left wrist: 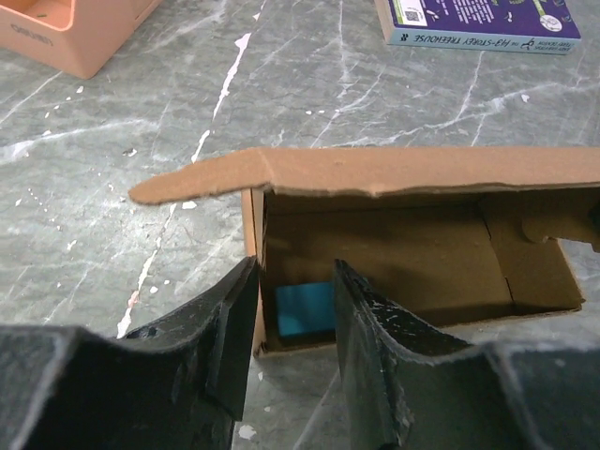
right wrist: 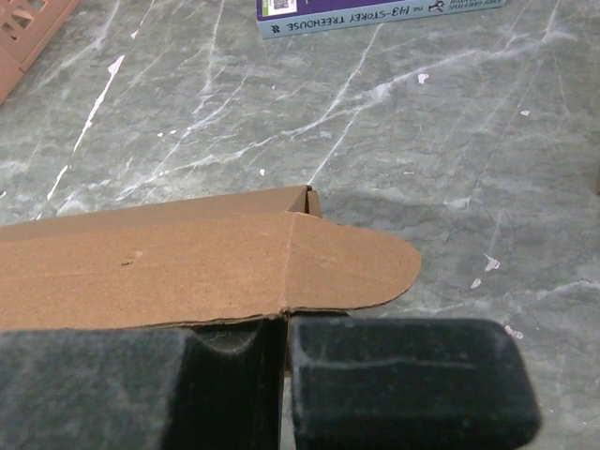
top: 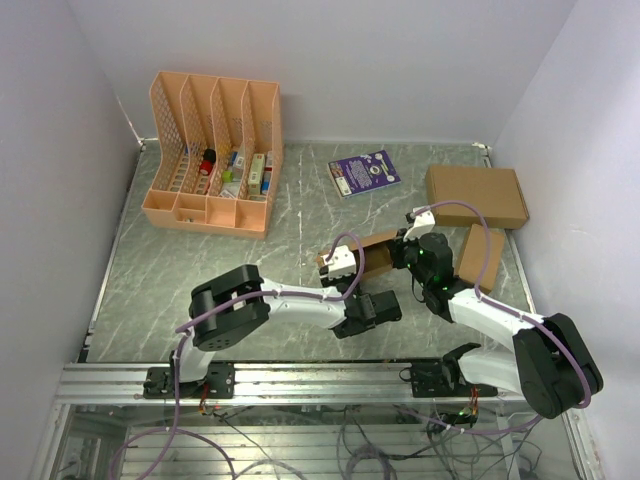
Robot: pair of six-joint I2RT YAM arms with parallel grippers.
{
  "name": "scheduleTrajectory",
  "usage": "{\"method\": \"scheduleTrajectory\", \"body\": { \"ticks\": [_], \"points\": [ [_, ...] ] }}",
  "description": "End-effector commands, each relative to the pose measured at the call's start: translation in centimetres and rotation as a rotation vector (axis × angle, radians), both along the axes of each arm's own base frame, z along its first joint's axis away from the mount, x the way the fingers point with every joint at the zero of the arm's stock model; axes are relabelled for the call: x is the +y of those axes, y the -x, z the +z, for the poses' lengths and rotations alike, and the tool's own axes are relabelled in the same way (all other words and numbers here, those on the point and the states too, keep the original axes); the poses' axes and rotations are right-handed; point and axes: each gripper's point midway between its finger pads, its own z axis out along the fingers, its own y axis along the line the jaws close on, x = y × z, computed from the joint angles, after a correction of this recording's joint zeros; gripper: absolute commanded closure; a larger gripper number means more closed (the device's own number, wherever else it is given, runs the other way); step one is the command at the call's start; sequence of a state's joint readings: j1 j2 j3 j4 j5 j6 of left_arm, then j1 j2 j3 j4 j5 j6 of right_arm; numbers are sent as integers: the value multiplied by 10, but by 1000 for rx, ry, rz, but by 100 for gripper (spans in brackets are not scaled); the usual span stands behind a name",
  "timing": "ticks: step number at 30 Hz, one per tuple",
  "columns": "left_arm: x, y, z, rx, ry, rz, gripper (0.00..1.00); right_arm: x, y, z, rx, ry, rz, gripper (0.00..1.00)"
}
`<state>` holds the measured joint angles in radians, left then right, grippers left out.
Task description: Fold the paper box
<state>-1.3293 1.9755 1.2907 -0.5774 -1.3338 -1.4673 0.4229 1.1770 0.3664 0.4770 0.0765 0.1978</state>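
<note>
The paper box (top: 368, 254), a small brown carton, lies on its side mid-table between both grippers. In the left wrist view its long lid flap (left wrist: 375, 173) stands raised over the open inside (left wrist: 403, 253), where a blue piece (left wrist: 305, 307) lies at the near left corner. My left gripper (left wrist: 295, 309) is open just in front of the carton's low front wall, with nothing between its fingers. My right gripper (right wrist: 286, 323) is shut at the carton's right end (top: 405, 250), right under the edge of the lid (right wrist: 169, 267) and its rounded tab (right wrist: 361, 262).
A peach file organizer (top: 212, 150) holding small items stands at the back left. A purple book (top: 364, 172) lies behind the carton. A larger brown box (top: 476, 195) and a second small carton (top: 480, 255) sit to the right, close to my right arm.
</note>
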Motion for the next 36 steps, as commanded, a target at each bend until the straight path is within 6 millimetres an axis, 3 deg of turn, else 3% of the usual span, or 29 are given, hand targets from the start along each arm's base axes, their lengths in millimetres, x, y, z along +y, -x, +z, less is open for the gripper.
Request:
{"method": "scheduleTrajectory", "body": {
  "ticks": [1, 15, 24, 27, 29, 32, 36],
  "points": [
    [1, 1, 14, -65, 30, 25, 52, 4, 5, -4, 29, 9, 25, 100],
    [-14, 32, 10, 46, 102, -107, 43, 2, 5, -10, 53, -2, 12, 100],
    [-34, 64, 26, 94, 117, -266, 33, 0, 4, -11, 57, -6, 7, 100],
    [-43, 77, 43, 129, 113, -399, 31, 0, 4, -11, 58, -8, 7, 100],
    [-53, 88, 60, 140, 88, -560, 35, 0, 5, -11, 59, -8, 7, 100],
    [-62, 102, 109, 73, 137, -759, 39, 0, 5, -12, 62, -10, 9, 100],
    [-47, 94, 168, 21, 150, -803, 38, 1, 5, -13, 64, -12, 13, 100]
  ]
}}
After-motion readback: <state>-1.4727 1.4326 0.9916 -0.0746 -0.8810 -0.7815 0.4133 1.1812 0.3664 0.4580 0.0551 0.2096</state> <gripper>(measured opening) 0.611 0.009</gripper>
